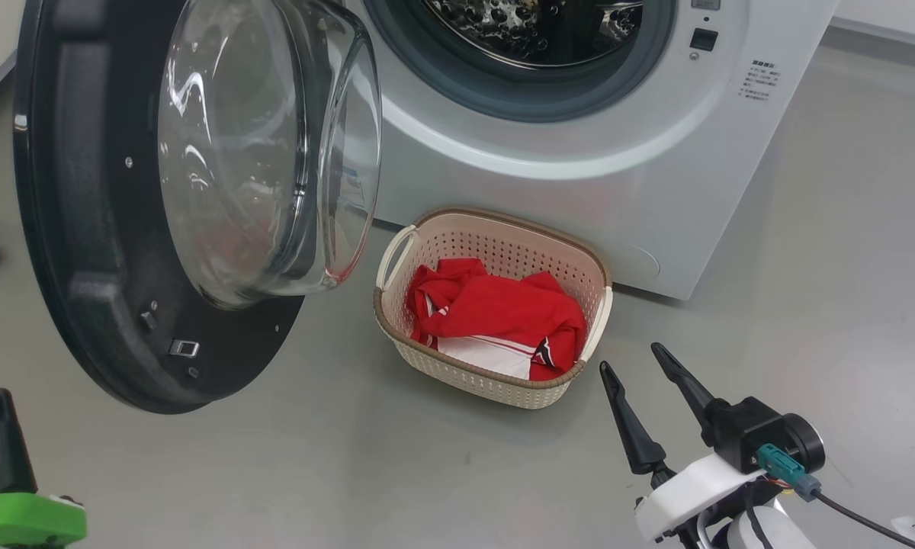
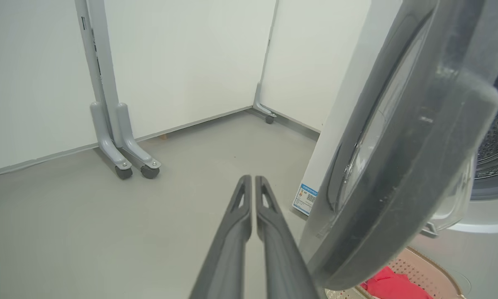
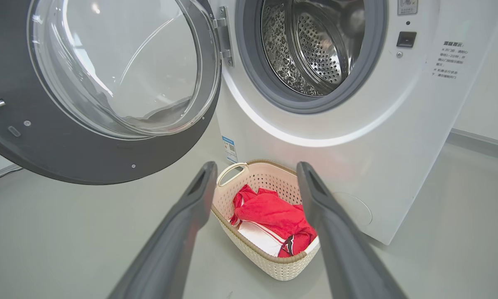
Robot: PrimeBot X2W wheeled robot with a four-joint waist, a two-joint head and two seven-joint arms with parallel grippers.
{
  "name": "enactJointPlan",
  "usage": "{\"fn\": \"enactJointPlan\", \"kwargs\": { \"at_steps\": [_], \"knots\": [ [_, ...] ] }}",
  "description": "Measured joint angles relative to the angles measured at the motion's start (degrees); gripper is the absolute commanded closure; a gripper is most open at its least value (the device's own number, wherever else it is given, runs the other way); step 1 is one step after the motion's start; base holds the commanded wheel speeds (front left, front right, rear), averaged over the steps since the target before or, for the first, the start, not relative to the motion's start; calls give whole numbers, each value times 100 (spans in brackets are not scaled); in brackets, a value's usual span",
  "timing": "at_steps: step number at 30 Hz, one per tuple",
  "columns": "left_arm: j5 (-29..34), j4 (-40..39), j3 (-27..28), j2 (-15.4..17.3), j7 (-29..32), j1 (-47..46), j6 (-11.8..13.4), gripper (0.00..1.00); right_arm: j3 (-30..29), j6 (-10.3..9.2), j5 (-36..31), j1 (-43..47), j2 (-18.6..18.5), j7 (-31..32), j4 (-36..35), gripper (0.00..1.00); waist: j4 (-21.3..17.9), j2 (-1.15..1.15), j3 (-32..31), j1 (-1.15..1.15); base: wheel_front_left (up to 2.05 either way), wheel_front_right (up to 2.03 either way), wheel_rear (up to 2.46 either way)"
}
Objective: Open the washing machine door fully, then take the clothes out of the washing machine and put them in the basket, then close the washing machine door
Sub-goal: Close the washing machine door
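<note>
Jaws together, the left gripper (image 2: 251,178) should press the washing machine door (image 2: 419,137) on its outer face, sweeping it toward 1 o'clock until latched, with the right gripper (image 1: 631,357), jaws apart, held clear.

This looks like a bare test room or lab bay rather than a home laundry. The washer (image 3: 357,137) stands alone on a smooth grey floor (image 2: 66,232). Ahead of the left fingers (image 2: 234,232), plain white panels (image 2: 182,62) on grey posts with castor feet (image 2: 124,164) wall the space in and meet at a corner.
</note>
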Motion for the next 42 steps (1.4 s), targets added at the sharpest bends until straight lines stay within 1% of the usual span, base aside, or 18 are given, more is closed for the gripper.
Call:
{"fn": "enactJointPlan", "kwargs": {
  "at_steps": [2,6,9,16,21,24,25,26,27,30,36,38,42],
  "knots": [
    [-250,-16,7,3,100,-61,0,100,7,1,0,-1,0,0,0,0,-3,0,10,0,0,0,0],
    [-463,-60,43,105,244,-136,0,100,19,1,0,-1,0,0,2,0,-9,0,31,0,0,0,0],
    [-782,-105,154,154,394,-210,0,100,27,1,0,-1,0,0,5,0,-15,0,48,0,0,0,0],
    [-1860,-136,390,126,940,-500,0,100,31,1,-1,-10,-2,-1,7,0,-31,0,96,0,0,0,0],
    [-2829,-111,648,-43,1491,-772,0,100,34,1,-1,-14,-2,-7,8,0,-40,0,133,0,0,0,0],
    [-3072,-32,794,-43,1781,-864,1,100,33,0,-1,-16,-2,-7,8,0,-49,0,159,0,0,0,0],
    [-3072,-32,794,-43,1781,-864,1,100,33,0,-1,-16,-2,-7,8,0,-49,0,159,0,0,0,0],
    [-3345,-20,884,-60,2000,-912,11,100,32,0,-1,-18,-2,-8,7,0,-57,0,177,0,0,0,0],
    [-3537,-4,943,-97,2081,-958,23,100,32,0,-1,-19,-3,-8,8,0,-61,0,185,0,0,0,0],
    [-4030,64,1084,-216,2387,-1135,181,100,33,0,-1,-30,-4,-8,8,0,-74,0,210,0,0,0,0],
    [-5232,196,1439,-508,3112,-1457,628,100,33,0,-1,-82,-5,-8,10,0,-100,0,245,0,0,0,0],
    [-5476,214,1517,-525,3315,-1533,803,100,32,0,-1,-83,-7,-8,10,0,-106,0,254,0,0,0,0],
    [-5898,205,1658,-524,3687,-1663,1062,100,33,0,-1,-84,-8,-8,20,0,-114,0,263,0,0,0,0]
  ]
}}
